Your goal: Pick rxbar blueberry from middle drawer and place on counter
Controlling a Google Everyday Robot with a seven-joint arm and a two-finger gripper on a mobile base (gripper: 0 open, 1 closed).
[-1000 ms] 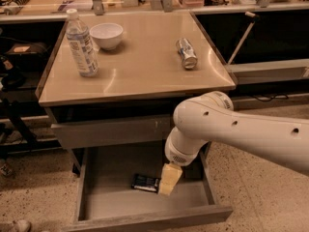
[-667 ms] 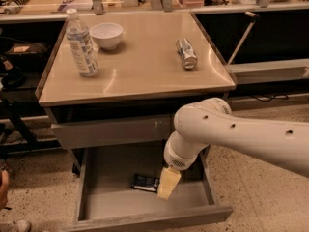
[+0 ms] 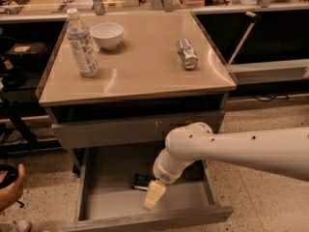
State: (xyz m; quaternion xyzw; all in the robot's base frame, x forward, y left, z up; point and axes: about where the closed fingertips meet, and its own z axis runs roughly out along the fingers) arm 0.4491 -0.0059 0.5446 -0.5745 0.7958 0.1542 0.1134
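The middle drawer (image 3: 96,197) is pulled out at the bottom of the camera view. The rxbar blueberry (image 3: 142,181), a dark flat bar, lies on its grey floor near the middle, partly hidden behind my wrist. My gripper (image 3: 153,196) reaches down into the drawer from the right, its pale finger (image 3: 154,194) just in front of and right of the bar. The beige counter (image 3: 145,71) sits above the cabinet.
On the counter stand a water bottle (image 3: 81,44) at the left, a white bowl (image 3: 106,35) behind it, and a can (image 3: 187,53) lying on its side at the right. A grey drawer front (image 3: 135,128) sits above the open drawer. A person's hand (image 3: 9,190) is at the left edge.
My arm has lowered and shifted slightly left, bringing the gripper closer to the bar in the drawer. A person's hand has come into view at the left edge.
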